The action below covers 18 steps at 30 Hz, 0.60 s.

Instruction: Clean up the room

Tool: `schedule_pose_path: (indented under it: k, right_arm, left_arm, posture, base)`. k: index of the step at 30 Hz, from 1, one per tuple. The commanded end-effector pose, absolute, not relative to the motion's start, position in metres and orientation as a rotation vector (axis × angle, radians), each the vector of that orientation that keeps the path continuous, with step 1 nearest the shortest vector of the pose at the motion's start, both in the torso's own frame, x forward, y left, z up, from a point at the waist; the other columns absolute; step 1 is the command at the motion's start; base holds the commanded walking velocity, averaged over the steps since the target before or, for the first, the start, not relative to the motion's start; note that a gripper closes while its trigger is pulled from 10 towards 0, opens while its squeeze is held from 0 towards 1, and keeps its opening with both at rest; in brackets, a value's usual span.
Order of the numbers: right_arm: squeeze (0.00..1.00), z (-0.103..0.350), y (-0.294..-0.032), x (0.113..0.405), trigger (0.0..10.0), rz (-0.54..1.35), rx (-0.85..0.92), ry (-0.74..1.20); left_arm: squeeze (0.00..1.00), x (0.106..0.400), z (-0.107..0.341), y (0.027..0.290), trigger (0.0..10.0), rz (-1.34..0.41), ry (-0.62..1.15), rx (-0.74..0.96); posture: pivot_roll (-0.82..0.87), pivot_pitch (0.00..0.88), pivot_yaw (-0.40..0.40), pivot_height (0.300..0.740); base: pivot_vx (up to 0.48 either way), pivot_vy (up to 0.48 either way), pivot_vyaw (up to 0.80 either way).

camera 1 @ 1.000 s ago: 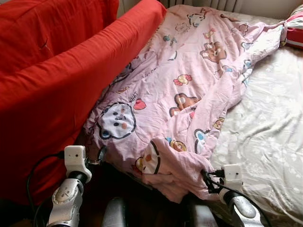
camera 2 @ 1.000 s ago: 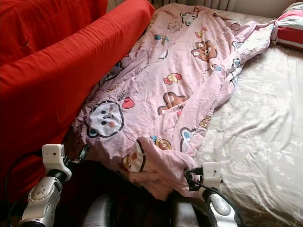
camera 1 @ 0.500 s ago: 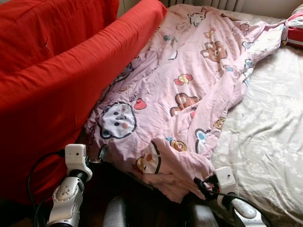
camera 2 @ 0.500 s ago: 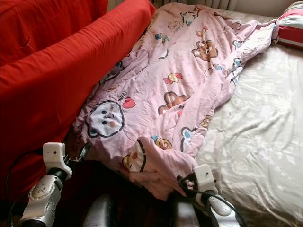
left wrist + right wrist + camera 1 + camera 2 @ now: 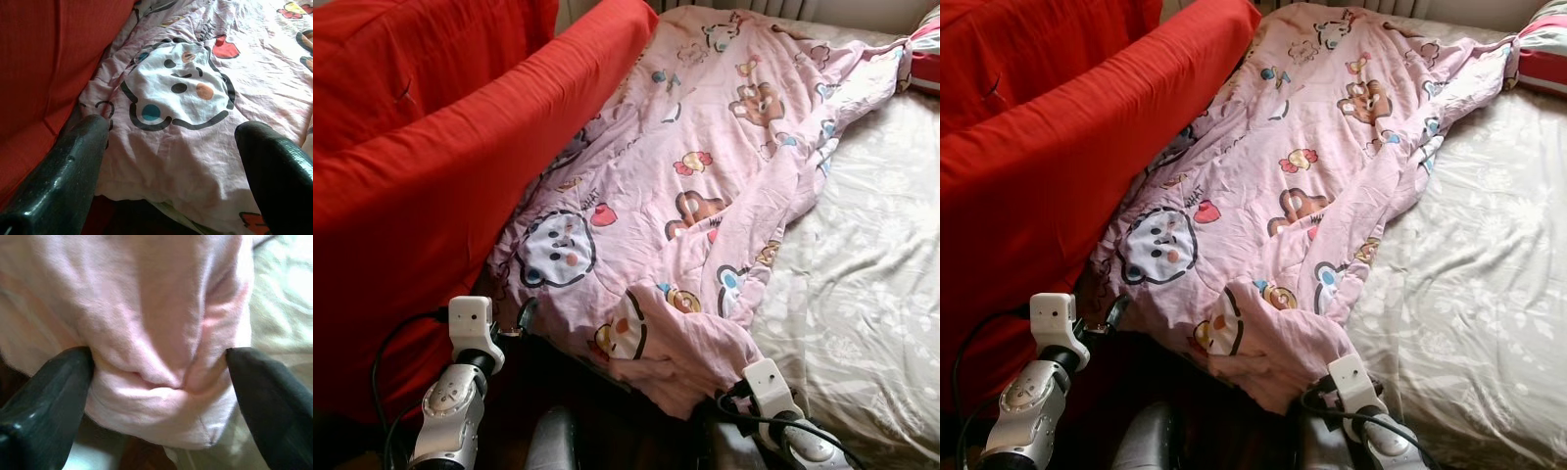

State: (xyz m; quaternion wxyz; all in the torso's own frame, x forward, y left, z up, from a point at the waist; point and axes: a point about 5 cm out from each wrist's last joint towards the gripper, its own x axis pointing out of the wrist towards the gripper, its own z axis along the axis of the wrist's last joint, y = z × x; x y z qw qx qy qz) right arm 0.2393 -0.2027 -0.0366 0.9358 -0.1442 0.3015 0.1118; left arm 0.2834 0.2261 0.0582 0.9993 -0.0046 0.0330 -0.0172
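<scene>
— What sort of room is this?

— A bedroom; one bed (image 5: 862, 294) under a pale floral sheet fills the right side, and one big red-covered cushion or sofa (image 5: 421, 166) stands along the left.

— How many things, nearest first?

— Two claws low down; one pink cartoon-print quilt (image 5: 695, 186) running from the bed's near edge up to its far end; one red-and-white striped pillow (image 5: 925, 59) in the far right corner.

— Where is the quilt against each claw?

— The right claw (image 5: 156, 382) is spread wide with the quilt's bunched near corner between its fingers (image 5: 46, 396), the cloth touching both, not pinched; the left claw (image 5: 171, 161) is also wide, just short of the quilt's near left edge by the printed white face, next to the red cover; whether it touches I cannot tell.
</scene>
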Motion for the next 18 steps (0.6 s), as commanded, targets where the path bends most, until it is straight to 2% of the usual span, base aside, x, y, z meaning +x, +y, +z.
schedule_pose_path:
  k: [1, 8, 18]
  right_arm:
    - [0.0, -0.04, -0.204, 0.236, 10.0, 0.205, -0.296, 0.64]
    - [0.0, -0.04, -0.202, 0.241, 10.0, 0.155, -0.322, 0.644]
    - [0.0, -0.041, -0.198, 0.245, 10.0, 0.124, -0.331, 0.673]
  left_arm:
    - [0.0, 0.278, 0.055, 0.228, 10.0, -0.036, 0.088, 0.0]
    - [0.0, 0.274, 0.062, 0.239, 10.0, -0.021, 0.072, 0.029]
    - [0.0, 0.27, 0.066, 0.237, 10.0, -0.027, 0.062, 0.035]
  posture:
    - [0.05, 0.198, 0.05, 0.621]
    - [0.05, 0.24, 0.057, 0.621]
    - [0.09, 0.277, 0.044, 0.621]
  base:
    - [0.0, 0.0, 0.0]
    - [0.0, 0.0, 0.0]
    - [0.0, 0.0, 0.0]
